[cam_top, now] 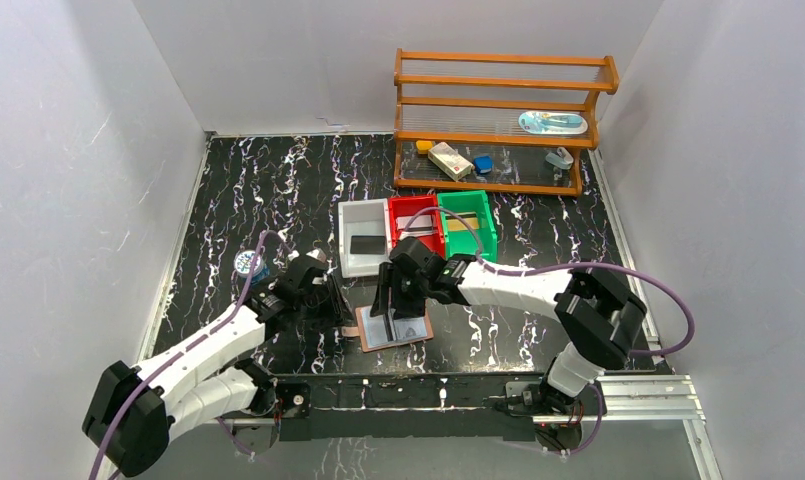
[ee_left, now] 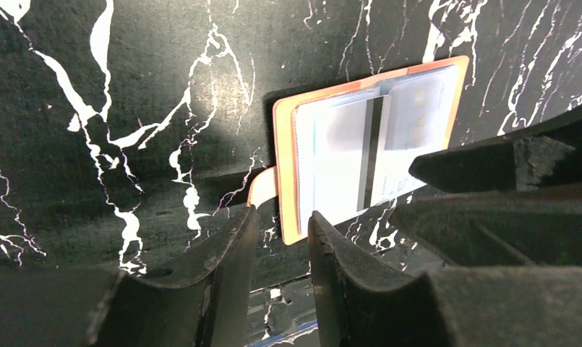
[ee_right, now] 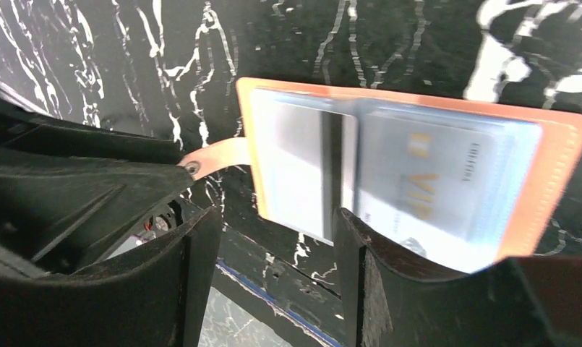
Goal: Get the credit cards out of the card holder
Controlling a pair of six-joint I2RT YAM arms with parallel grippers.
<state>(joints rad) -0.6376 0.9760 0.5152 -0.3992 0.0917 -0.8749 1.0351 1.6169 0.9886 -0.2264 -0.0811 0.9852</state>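
The right gripper (ee_right: pixel 273 220) is wide apart and holds nothing. It hangs low over the far edge of the card holder (ee_right: pixel 555 144), which lies flat and spread open on the counter (ee_right: pixel 418 43). Just past its two fingers, in line with the gap, is the card with the dark stripe (ee_right: pixel 309 166). Right beside that one is the card with gold letters (ee_right: pixel 432 188). Both cards sit in the pale blue pockets.

The left gripper (ee_left: pixel 282 217) is only a little apart, and nothing is between its fingers. The small strap (ee_left: pixel 262 186) of the card holder ends right at one fingertip. I cannot tell if the finger presses on it. The two grippers are very near each other.

What could go wrong? The cards are thin and flat, so the right gripper's fingers may slide over the slick pocket and catch nothing. They may also pinch the pocket, or the whole card holder, along with the card. Then the card holder would lift or slide, because I think nothing holds it down firmly. If the left gripper goes for the strap and misses, the card holder can slip away. Two cards may come out stuck together. And the grippers could bump, being so close.
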